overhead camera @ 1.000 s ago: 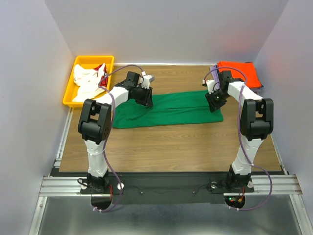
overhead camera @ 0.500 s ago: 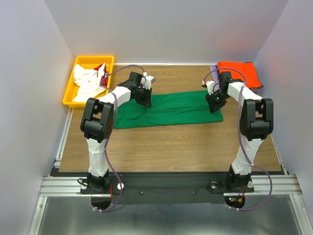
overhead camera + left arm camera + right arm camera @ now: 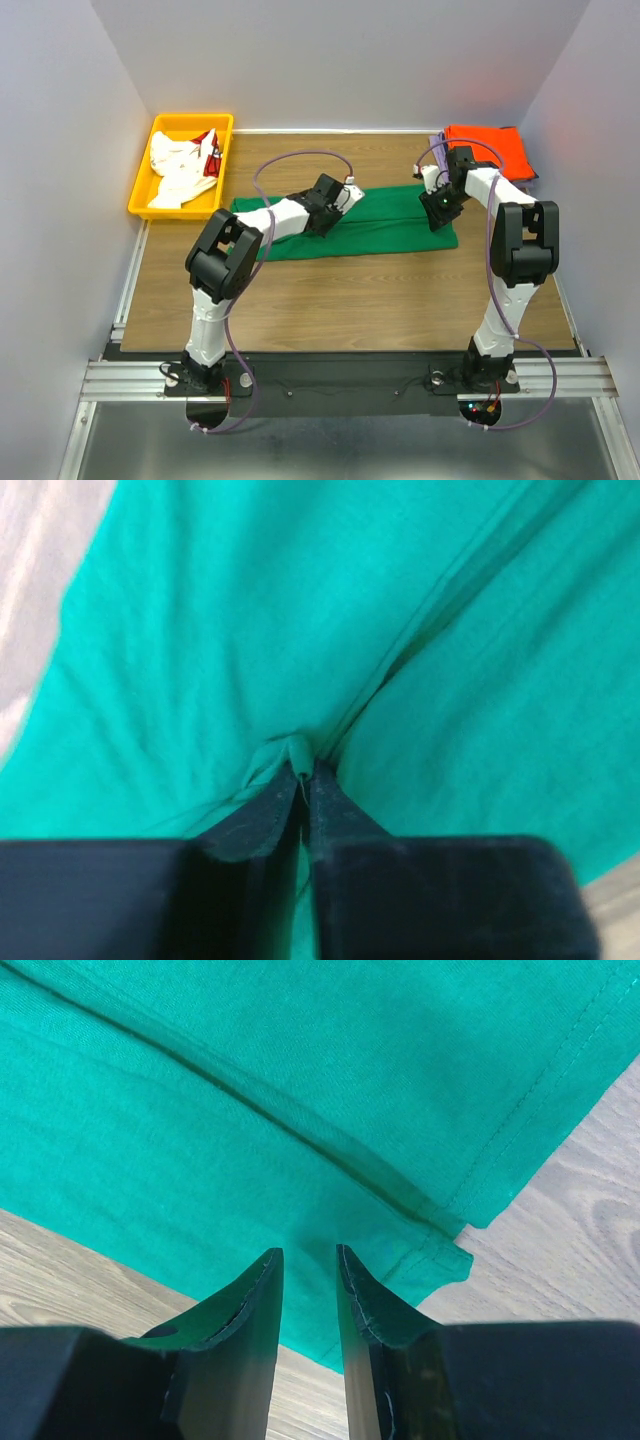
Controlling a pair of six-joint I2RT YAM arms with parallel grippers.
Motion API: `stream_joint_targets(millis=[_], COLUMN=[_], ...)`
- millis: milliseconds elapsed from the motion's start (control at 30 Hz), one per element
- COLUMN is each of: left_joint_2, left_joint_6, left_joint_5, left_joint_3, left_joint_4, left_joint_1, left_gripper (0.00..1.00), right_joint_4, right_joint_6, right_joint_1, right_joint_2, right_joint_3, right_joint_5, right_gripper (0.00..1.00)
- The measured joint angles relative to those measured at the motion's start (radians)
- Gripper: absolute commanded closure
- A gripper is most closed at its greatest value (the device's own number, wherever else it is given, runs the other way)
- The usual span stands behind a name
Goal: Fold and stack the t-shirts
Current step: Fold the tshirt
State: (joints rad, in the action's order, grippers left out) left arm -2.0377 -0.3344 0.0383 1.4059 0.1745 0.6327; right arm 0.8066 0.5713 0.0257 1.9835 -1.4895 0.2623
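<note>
Left gripper (image 3: 303,770): clamped on a raised pinch of the green t-shirt (image 3: 390,225), mid-cloth.
Right gripper (image 3: 308,1257): jaws narrowly apart, gripping nothing, at the shirt's right end; possibly pressing it down.
Green t-shirt: smooth, flat lengthwise-folded band, mid-table.
Done: orange t-shirt (image 3: 490,145) folded, far right.
To do: crosswise fold, stacking; white t-shirts (image 3: 180,170) crumpled in yellow bin (image 3: 140,195), far left.

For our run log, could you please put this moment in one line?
folding green t-shirt | left gripper: pinching mid-shirt crease | right gripper: open over shirt corner
</note>
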Motion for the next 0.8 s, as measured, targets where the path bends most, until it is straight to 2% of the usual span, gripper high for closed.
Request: stream_joint_targets(millis=[33,233,367,400,467,567,600,633,733,800], left_joint_2=[0.001,0.017,0.084,0.131,0.205,0.359,0.397,0.435,0.47,0.442], left_joint_6=[-0.016,-0.035,-0.035,-0.035,-0.034,-0.034,-0.033,-0.032,0.002,0.029], left_joint_5=[0.027,0.045,-0.028,-0.056,-0.116,-0.214,-0.237,-0.259,-0.334,-0.368], left_joint_3=[-0.006,-0.008,-0.008,-0.008,-0.008,-0.011,-0.016,-0.022,-0.031,-0.041], left_joint_4=[-0.012,-0.011,0.042,0.064,0.085,0.089,0.085,0.083,0.077,0.08], left_joint_1=[0.01,0.012,-0.001,-0.005,-0.015,-0.044,-0.058,-0.075,-0.166,-0.233], left_gripper=[0.63,0.48,0.45,0.41,0.41,0.47,0.51,0.6,0.73,0.75], right_joint_4=[0.0,0.0,0.0,0.0,0.001,0.003,0.005,0.003,0.002,0.0], right_joint_6=[0.0,0.0,-0.003,-0.004,-0.01,-0.024,-0.031,-0.035,-0.054,-0.065], right_joint_1=[0.0,0.0,0.0,0.0,0.0,0.0,0.0,0.0,0.0,0.002], right_joint_2=[0.0,-0.003,-0.01,-0.012,-0.013,-0.013,-0.013,-0.013,-0.01,0.0], right_joint_3=[0.0,0.0,0.0,0.0,-0.002,-0.013,-0.027,-0.034,-0.073,-0.098], right_joint_5=[0.0,0.0,0.0,0.001,0.003,0.01,0.016,0.021,0.043,0.059], right_gripper=[0.66,0.66,0.66,0.66,0.66,0.67,0.68,0.69,0.71,0.71])
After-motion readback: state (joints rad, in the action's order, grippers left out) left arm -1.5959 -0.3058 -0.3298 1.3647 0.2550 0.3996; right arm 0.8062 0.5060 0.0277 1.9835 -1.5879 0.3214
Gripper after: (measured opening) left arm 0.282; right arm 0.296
